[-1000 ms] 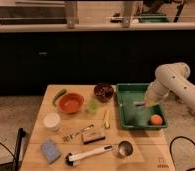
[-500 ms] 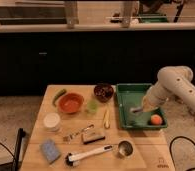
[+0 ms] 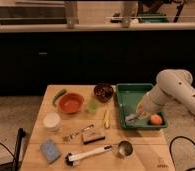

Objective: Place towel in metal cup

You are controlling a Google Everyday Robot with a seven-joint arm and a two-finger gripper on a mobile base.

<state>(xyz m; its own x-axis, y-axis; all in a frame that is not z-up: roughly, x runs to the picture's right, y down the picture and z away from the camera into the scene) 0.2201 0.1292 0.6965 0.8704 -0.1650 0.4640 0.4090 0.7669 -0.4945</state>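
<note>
The gripper [image 3: 139, 111] is hanging over the green tray [image 3: 127, 97], right of centre, holding a pale towel [image 3: 131, 119] near an orange ball [image 3: 156, 119]. The metal cup [image 3: 124, 148] is sitting on the wooden table [image 3: 146, 156], lower centre.

A pale wooden desk [image 3: 147, 159] stands on a speckled, light-coloured floor [image 3: 16, 112]. Behind it runs a long wall of dark panels [image 3: 91, 57], nearly black, topped by a pale ledge [image 3: 51, 27]. 2 light posts [image 3: 71, 12] rise from the ledge. What lies beyond them is dim. A thin black cable [image 3: 177, 146] loops over the floor at the lower right. The light is warm and low. The gripper [image 3: 136, 114] hangs over the desk's right side.
</note>
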